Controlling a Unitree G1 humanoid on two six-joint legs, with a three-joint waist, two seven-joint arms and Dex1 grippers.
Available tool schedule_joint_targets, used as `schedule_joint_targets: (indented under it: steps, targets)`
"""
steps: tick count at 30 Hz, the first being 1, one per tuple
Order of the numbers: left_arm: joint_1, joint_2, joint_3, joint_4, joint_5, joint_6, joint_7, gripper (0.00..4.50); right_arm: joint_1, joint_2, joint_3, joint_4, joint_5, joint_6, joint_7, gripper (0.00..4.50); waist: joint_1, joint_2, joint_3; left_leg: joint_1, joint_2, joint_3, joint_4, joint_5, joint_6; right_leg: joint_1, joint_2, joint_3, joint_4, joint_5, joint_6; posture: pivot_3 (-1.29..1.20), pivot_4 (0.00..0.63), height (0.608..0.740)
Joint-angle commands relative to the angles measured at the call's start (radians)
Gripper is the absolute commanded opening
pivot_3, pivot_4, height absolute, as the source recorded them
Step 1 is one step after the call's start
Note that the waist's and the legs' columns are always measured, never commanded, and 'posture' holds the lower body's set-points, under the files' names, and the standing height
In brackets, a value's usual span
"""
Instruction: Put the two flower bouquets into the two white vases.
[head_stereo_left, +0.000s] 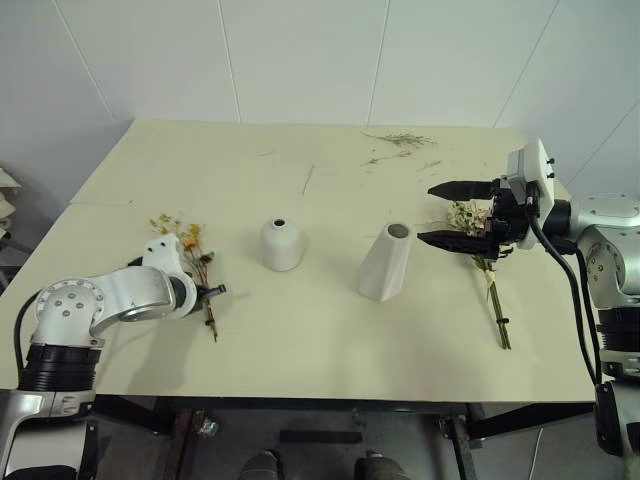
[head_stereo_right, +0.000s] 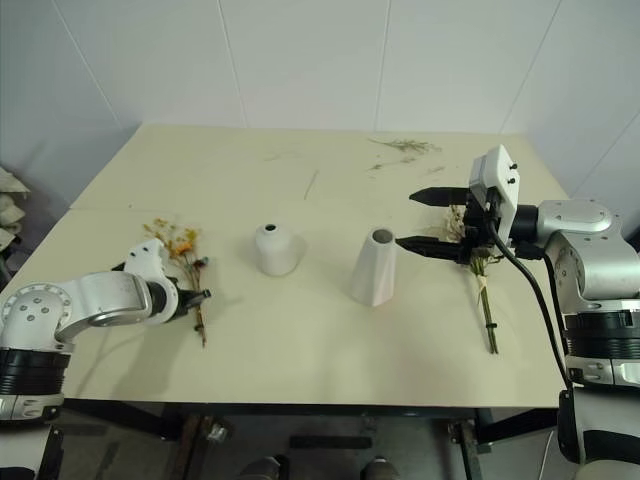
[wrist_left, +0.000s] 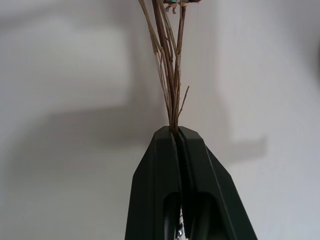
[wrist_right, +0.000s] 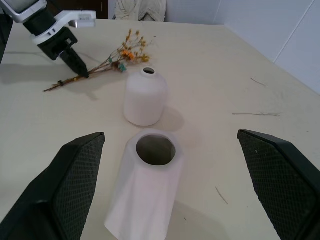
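Observation:
My left gripper (head_stereo_left: 213, 291) is shut on the thin stems (wrist_left: 172, 100) of the yellow-orange sprig bunch (head_stereo_left: 187, 238) at the table's left; whether the bunch still rests on the table I cannot tell. The short round vase (head_stereo_left: 282, 245) and the taller cone vase (head_stereo_left: 386, 262) stand upright mid-table, both with nothing in them. My right gripper (head_stereo_left: 428, 212) hovers open just right of the cone vase, its fingers (wrist_right: 75, 175) wide apart and holding nothing. The pink and white bouquet (head_stereo_left: 468, 217) lies on the table behind and below that gripper, its green stem (head_stereo_left: 497, 312) pointing at the front edge.
Loose dried twigs (head_stereo_left: 398, 140) lie scattered at the back right of the cream table (head_stereo_left: 300, 340). White walls close in behind and on both sides. The table's front edge runs close below both arms.

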Motion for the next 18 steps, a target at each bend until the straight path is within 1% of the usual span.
schedule_joint_targets:
  steps: [1, 4, 7, 11, 15, 18]
  targets:
    - [-0.04, 0.035, 0.049, -0.049, 0.168, -0.048, -0.148, 0.03, -0.008, 0.003, -0.029, -0.033, 0.016, -0.007, -0.02, 4.5, 0.0, 0.0, 0.0, -0.001, 0.0, 0.001, -0.001, 0.0, 0.0, -0.001, 0.0, 0.0, -0.001, 0.0, 0.0, 0.0, 0.15, 0.74]
    - [-0.058, 0.03, 0.067, -0.066, 0.302, -0.1, -0.279, 0.03, -0.002, 0.005, -0.031, -0.041, 0.018, -0.006, -0.03, 4.5, 0.001, 0.0, 0.0, -0.004, 0.0, 0.002, -0.003, -0.001, -0.001, -0.004, 0.0, 0.001, -0.003, 0.0, 0.001, 0.0, 0.15, 0.74]
    - [-0.075, 0.035, 0.055, -0.11, 0.475, -0.187, -0.445, 0.03, 0.006, 0.003, -0.037, -0.052, 0.021, 0.0, -0.043, 4.5, 0.002, 0.0, 0.0, -0.015, 0.001, 0.003, -0.002, -0.001, -0.001, -0.017, 0.0, 0.002, 0.0, -0.001, 0.001, 0.0, 0.15, 0.74]
    - [-0.078, 0.007, 0.049, -0.17, 0.724, -0.382, -0.608, 0.03, 0.02, 0.001, -0.044, -0.07, 0.027, 0.003, -0.056, 4.5, 0.002, 0.0, 0.0, -0.016, 0.001, 0.005, -0.002, -0.001, -0.001, -0.018, 0.0, 0.002, -0.001, -0.001, 0.002, 0.0, 0.15, 0.74]
    - [-0.092, -0.041, 0.042, -0.167, 0.879, -0.54, -0.804, 0.03, 0.033, 0.001, -0.05, -0.089, 0.034, 0.007, -0.072, 4.5, 0.002, 0.0, 0.0, -0.015, 0.001, 0.006, -0.001, -0.001, -0.001, -0.018, 0.0, 0.003, 0.0, -0.001, 0.002, 0.0, 0.15, 0.74]
    - [-0.119, -0.101, 0.063, -0.151, 0.944, -0.683, -0.958, 0.03, 0.051, -0.002, -0.059, -0.114, 0.042, 0.015, -0.086, 4.5, 0.002, 0.0, 0.0, -0.015, 0.001, 0.006, 0.0, -0.001, -0.001, -0.017, 0.0, 0.004, 0.0, -0.001, 0.002, 0.0, 0.15, 0.74]
